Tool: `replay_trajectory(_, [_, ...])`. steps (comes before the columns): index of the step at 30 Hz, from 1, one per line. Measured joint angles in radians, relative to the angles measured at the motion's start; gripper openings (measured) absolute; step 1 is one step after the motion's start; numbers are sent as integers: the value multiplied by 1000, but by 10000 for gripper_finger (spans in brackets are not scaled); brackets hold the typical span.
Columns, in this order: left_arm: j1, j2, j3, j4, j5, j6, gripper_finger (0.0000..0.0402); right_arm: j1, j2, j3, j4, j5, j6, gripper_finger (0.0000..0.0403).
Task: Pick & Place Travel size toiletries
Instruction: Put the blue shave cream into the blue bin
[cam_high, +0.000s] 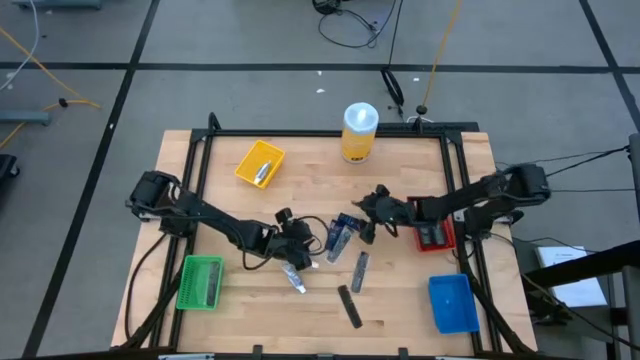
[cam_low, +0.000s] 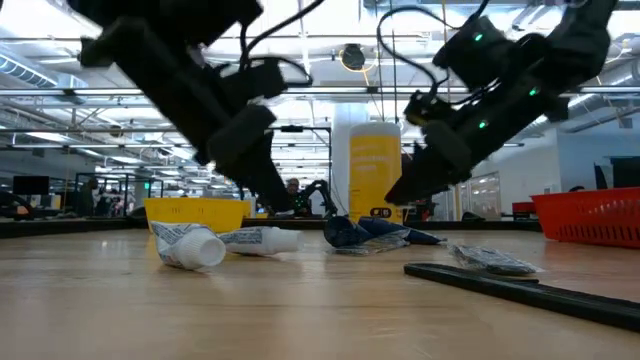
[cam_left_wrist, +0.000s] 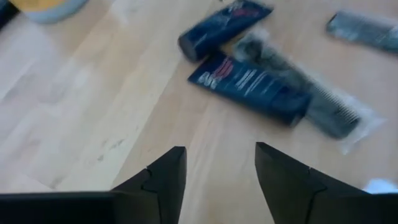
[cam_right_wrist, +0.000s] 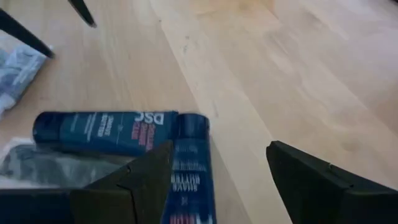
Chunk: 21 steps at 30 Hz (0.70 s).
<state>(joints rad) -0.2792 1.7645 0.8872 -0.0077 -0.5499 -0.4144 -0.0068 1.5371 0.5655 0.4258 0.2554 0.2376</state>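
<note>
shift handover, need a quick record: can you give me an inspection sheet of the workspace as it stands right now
surface: wooden table in a black frame, on a grey floor.
job's things: two dark blue tubes side by side at mid-table; two white tubes, grey sachet and black comb nearer the front; one item in the yellow bin, dark items in the red bin.
clutter: yellow canister with white lid at the back edge; green bin and blue bin at the front corners.
grippers: left gripper open, empty, short of the blue tubes; right gripper open, empty, over them.
cables: black and yellow cables on the floor behind the table.
surroundings: open hall with ceiling lights; people and monitors in the background.
</note>
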Motion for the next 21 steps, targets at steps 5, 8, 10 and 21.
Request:
replay_trajectory(5, [25, 1, -109, 231, 0, 0, 170, -20, 70, 0, 81, -80, -63, 251])
replay_trajectory(8, [34, 1, -133, 288, 0, 12, 162, -20, 103, -1, 133, -101, -86, 251])
replay_trajectory(10, [33, 1, -133, 305, 0, 21, 156, -20, 127, 0, 141, -95, -86, 251])
replay_trajectory(21, [32, 0, -132, 301, 3, 23, 134, -26, 175, -1, 137, -73, -96, 176])
